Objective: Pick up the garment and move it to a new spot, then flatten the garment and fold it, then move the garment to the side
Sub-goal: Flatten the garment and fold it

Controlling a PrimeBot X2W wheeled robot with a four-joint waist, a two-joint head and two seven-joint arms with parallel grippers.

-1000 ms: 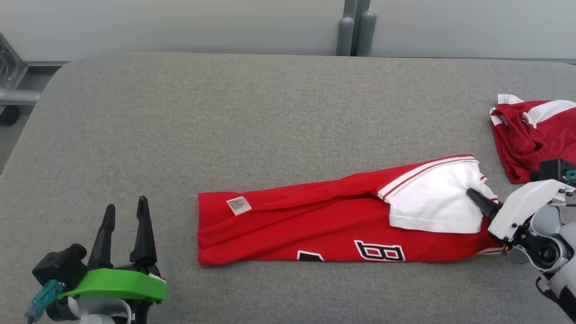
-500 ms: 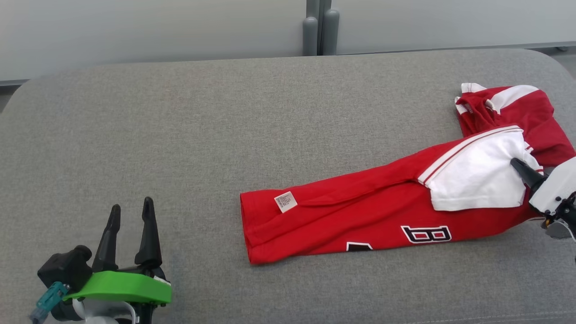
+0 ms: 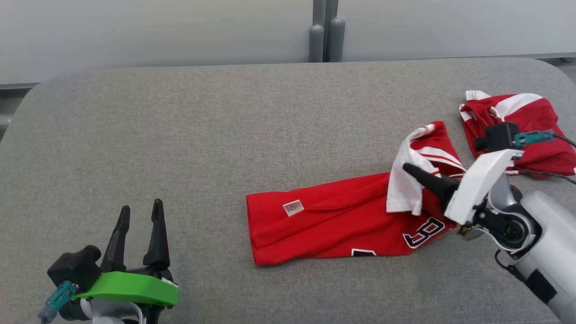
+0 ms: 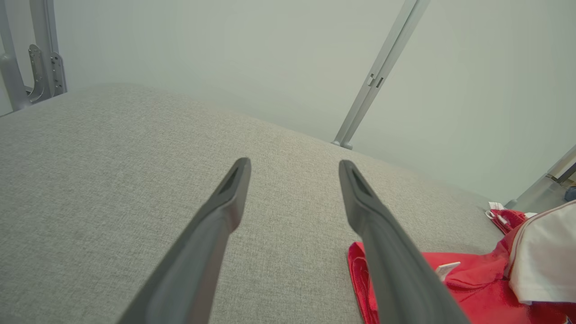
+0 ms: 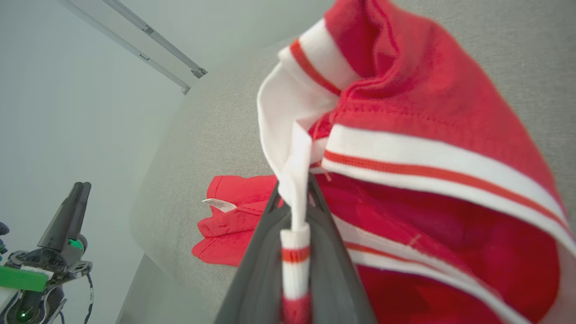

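Observation:
The garment [image 3: 333,220] is a red jersey with white sleeves and striped trim, lying folded lengthwise on the grey table [image 3: 225,135], a white tag on its left part. My right gripper [image 3: 407,168] is shut on the white sleeve end and holds it lifted above the red body. In the right wrist view the striped trim [image 5: 294,252] is pinched between my right gripper [image 5: 294,189] fingers, with the garment [image 5: 405,135] bunched above. My left gripper [image 3: 139,209] stands open at the lower left, apart from the garment [image 4: 450,279]. In the left wrist view my left gripper [image 4: 292,164] holds nothing.
A second red and white garment [image 3: 517,121] lies crumpled at the table's right rear, behind my right wrist. A grey wall with a vertical post [image 3: 324,31] runs behind the table. The table's rounded left corner [image 3: 27,103] is at the rear.
My right gripper has lifted the sleeve end and carried it leftward over the red body, bunching it. The head camera has shifted. My left gripper stays open in place.

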